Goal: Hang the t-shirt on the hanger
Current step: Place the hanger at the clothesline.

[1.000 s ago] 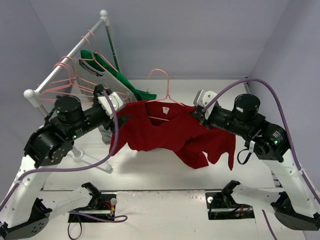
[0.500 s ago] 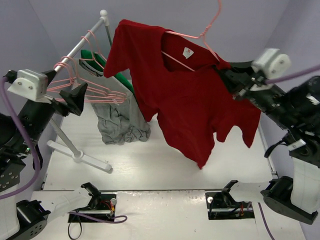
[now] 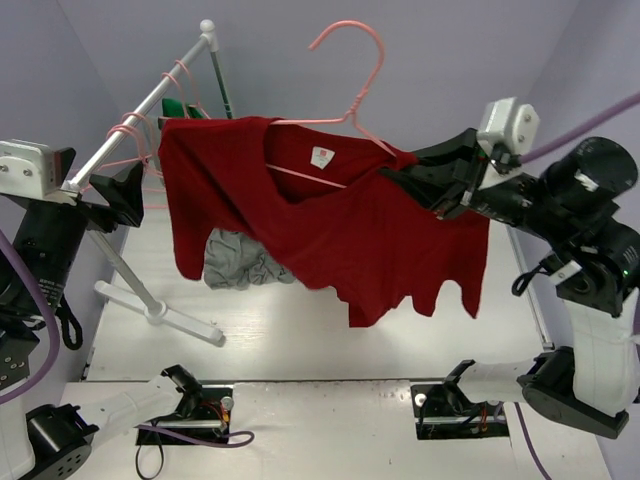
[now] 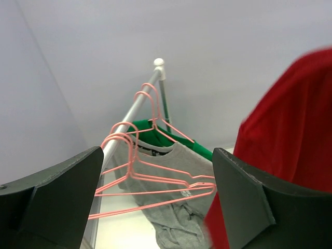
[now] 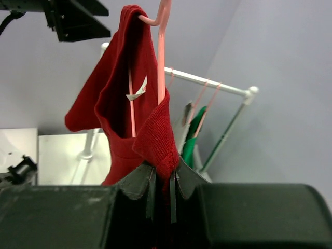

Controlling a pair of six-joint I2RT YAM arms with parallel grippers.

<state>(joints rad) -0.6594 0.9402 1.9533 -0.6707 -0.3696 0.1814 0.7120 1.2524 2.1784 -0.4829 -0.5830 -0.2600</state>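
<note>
The dark red t-shirt (image 3: 340,230) hangs in the air on a pink wire hanger (image 3: 350,45), whose hook sticks up above the collar. My right gripper (image 3: 400,175) is shut on the shirt's right shoulder, over the hanger's arm. In the right wrist view the gripper (image 5: 165,174) pinches the red cloth (image 5: 111,98) with the hanger wire (image 5: 162,52) rising above it. My left gripper (image 3: 120,195) is open and empty at the far left, by the rack. In the left wrist view the gripper (image 4: 155,171) faces the rack, with the shirt's edge (image 4: 290,135) at the right.
A white clothes rack (image 3: 150,105) stands at the back left on a foot (image 3: 170,315). It carries several spare pink hangers (image 3: 130,130), a grey t-shirt (image 3: 240,262) and a green garment (image 3: 180,108). Purple walls close in on both sides.
A second ago both grippers held the shirt low. The left gripper has let go and drawn back left. The right gripper lifted shirt and hanger, then brought them lower and leftward.
</note>
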